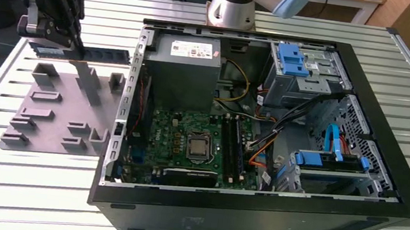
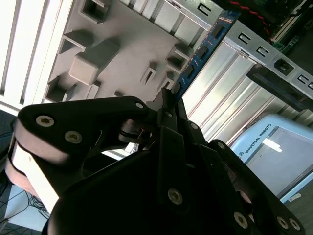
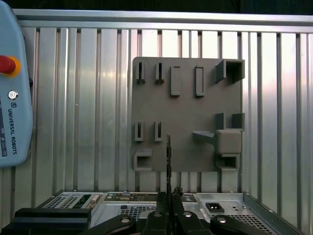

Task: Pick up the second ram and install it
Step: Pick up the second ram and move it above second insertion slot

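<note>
The thin, flat, narrow green-blue memory stick, a circuit-board strip carrying dark chips, stands on its long edge and lies level, pinched in the gripper over the edge of the grey plastic fixture on the exterior view's left.

Exterior view: high, oblique, over case, fixture. Both wrist views: past pincer, onto fixture.

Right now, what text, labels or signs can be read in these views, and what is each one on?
Teach pendant: a maker's name in dark letters near its red button; a brand, so not quoted.
Power supply sticker: print too small to read.
The second ram, clamped in the gripper: no legible marking.
</note>
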Robot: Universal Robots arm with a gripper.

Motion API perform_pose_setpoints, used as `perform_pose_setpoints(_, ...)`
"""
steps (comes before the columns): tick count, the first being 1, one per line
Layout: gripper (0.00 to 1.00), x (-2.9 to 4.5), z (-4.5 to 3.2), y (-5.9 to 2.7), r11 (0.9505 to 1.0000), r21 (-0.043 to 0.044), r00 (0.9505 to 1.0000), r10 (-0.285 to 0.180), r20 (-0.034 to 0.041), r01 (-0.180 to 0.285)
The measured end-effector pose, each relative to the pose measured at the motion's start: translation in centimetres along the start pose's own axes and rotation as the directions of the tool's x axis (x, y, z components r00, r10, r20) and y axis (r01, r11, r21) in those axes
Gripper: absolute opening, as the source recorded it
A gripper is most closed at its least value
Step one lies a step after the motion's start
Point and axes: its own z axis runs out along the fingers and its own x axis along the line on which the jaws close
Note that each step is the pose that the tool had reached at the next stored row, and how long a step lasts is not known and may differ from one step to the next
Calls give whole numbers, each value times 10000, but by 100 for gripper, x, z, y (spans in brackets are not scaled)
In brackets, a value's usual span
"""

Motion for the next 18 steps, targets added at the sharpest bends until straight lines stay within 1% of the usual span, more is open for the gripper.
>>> perform_pose_setpoints(6, 14, 0, -1, -47, 10000, 0, 10000, 0, 0, 0)
perform_pose_setpoints(18, 14, -1, -3, -210, 10000, 0, 10000, 0, 1, 0)
